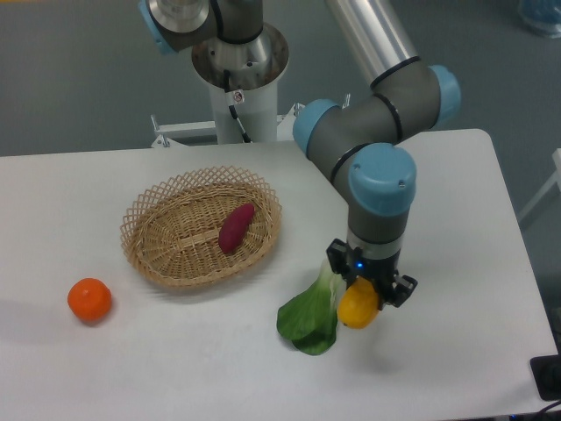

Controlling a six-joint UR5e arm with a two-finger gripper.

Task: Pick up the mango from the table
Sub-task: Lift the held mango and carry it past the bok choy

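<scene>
The gripper point(361, 294) was seen pointing straight down from the wrist of the arm point(379, 189), with its two dark fingers point(396, 288) closed in from either side on the mango point(358, 307). The fruit was clamped between them, only its lower half being left in sight below the fingertips. The mango was shown as a smooth, rounded body, bright yellow on its left face and shaded toward orange on the right and underside. It was held above the table point(456, 219), over the right-hand part of the white top, and a faint shadow was cast on the surface beneath it, so that no contact with the tabletop could be made out. Just beside it on the left, a leafy green vegetable point(308, 317) lay flat on the table, its pale stem end pointed up toward the gripper; whether leaf and fruit touched could not be told. Farther left, a woven wicker basket point(158, 230) was placed on the table, with a purple-red sweet potato point(235, 227) lying inside it. A round orange point(89, 299) was set well apart, near the left edge.
</scene>
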